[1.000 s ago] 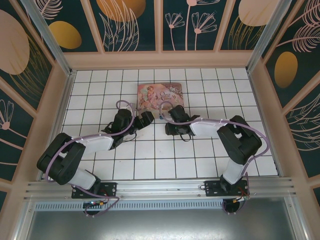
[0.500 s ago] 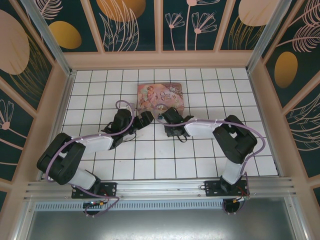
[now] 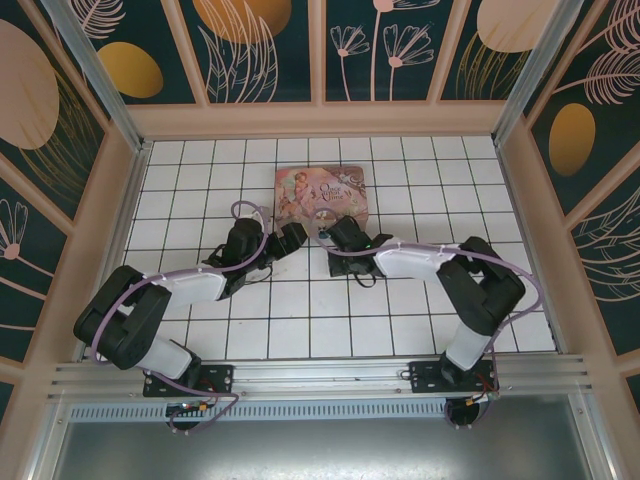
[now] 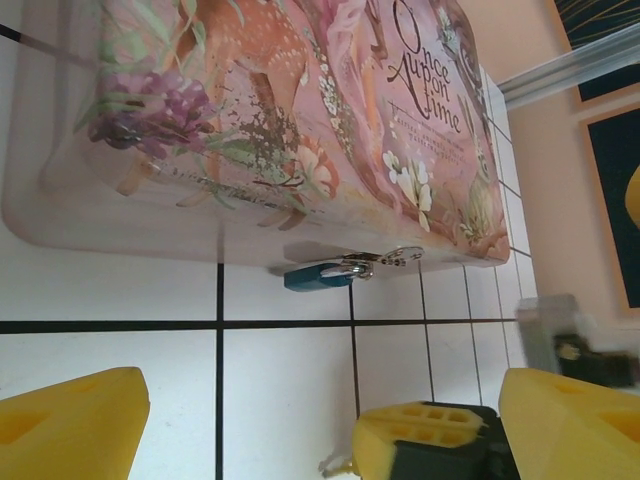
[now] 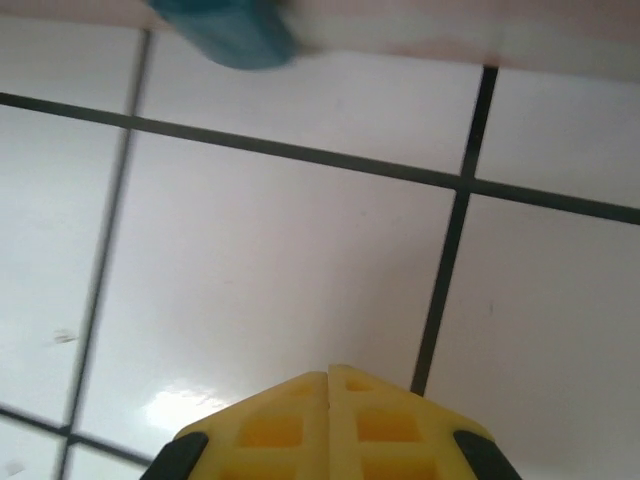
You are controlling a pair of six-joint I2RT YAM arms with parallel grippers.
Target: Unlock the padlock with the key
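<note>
You see glossy white tiles on the desk [image 5: 270, 290], a softly shiny printed tin box [image 4: 250, 130], and the padlock [image 4: 315, 277]: smooth blue body, bright metal shackle.

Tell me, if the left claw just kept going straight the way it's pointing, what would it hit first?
Probably the blue padlock, lying dead ahead between the open left gripper's fingers, by the pink tin. If it travels higher, it would meet the tin's side instead.

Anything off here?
Nothing plainly off: right gripper is shut on something small and thin, probably the key, over bare tile, short of the padlock, which lies at the tin box's edge.
</note>
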